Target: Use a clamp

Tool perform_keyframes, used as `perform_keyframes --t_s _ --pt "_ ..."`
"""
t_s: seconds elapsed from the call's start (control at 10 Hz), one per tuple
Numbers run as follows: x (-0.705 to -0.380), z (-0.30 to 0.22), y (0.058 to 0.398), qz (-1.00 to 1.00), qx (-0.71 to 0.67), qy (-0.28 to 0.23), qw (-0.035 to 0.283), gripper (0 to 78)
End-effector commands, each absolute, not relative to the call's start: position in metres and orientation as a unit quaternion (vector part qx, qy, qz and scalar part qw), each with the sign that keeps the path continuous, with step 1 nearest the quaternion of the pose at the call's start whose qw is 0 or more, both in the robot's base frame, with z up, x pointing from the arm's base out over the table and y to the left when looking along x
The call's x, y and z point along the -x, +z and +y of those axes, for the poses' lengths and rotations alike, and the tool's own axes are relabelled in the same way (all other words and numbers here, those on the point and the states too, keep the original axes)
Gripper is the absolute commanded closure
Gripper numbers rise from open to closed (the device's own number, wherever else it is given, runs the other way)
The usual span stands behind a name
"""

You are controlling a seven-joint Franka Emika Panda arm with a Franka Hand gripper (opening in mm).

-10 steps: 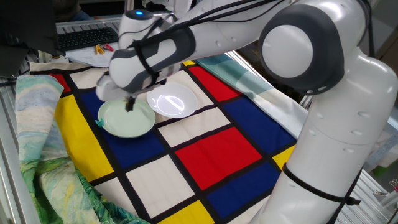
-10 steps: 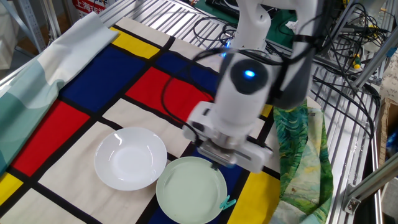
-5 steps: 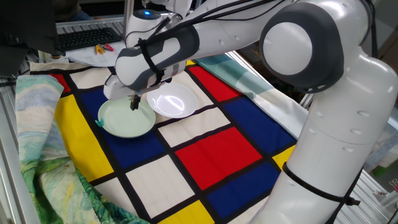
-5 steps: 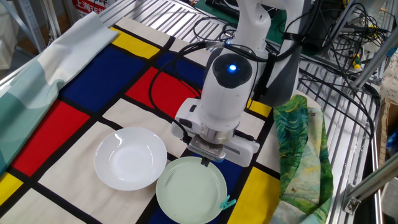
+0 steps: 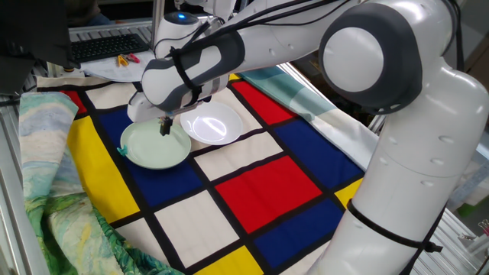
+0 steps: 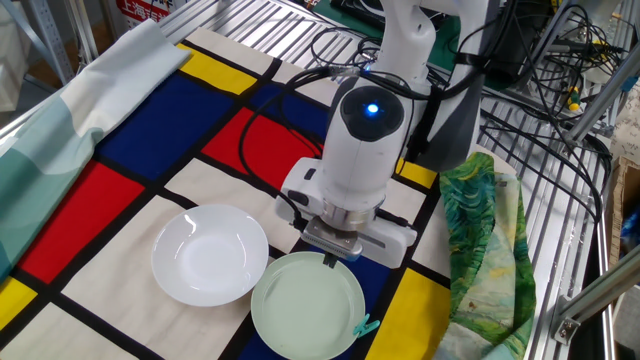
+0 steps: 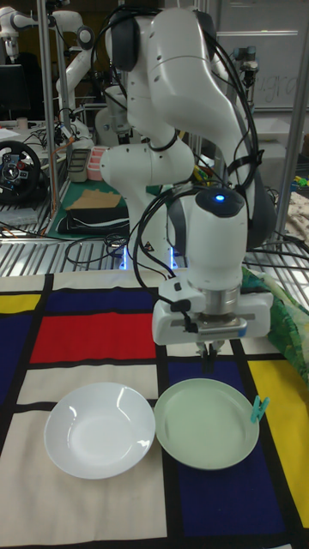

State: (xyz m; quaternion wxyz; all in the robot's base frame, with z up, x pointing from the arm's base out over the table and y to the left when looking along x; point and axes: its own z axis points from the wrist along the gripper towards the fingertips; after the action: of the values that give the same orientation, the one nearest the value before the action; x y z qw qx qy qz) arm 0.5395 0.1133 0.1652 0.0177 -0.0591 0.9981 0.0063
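Note:
The clamp is a small teal clip sitting on the rim of the pale green plate. It also shows in the tall fixed view, clamp, and as a sliver at the plate's left edge, clamp. My gripper hangs above the back part of that plate, less than a plate's width from the clamp. Its dark fingers point down, pressed together, with nothing between them. In the one fixed view the gripper sits over the green plate.
A white bowl-like plate lies touching the green plate. Both rest on a checked red, blue, yellow and white cloth. A crumpled green cloth lies at the table's side, and cables run behind the arm's base.
One second ago the arm was moving, blurred, nearer the clamp. It has shifted across the green plate's rim away from the clamp and has stood still for the last half second.

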Motion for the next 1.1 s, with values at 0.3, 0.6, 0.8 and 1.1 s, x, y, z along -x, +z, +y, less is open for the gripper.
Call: perform_keyframes --t_s 0.3,0.6,0.8,1.1 --pt "-0.541 0.113 0.167 0.990 -0.137 -0.011 0.026 76.4" --pt "-0.541 0.113 0.167 0.996 -0.088 -0.012 0.025 76.4" --pt "-0.536 0.071 0.192 0.999 -0.047 -0.015 0.006 76.4" --pt "-0.539 0.019 0.204 1.000 0.004 -0.017 0.008 76.4"
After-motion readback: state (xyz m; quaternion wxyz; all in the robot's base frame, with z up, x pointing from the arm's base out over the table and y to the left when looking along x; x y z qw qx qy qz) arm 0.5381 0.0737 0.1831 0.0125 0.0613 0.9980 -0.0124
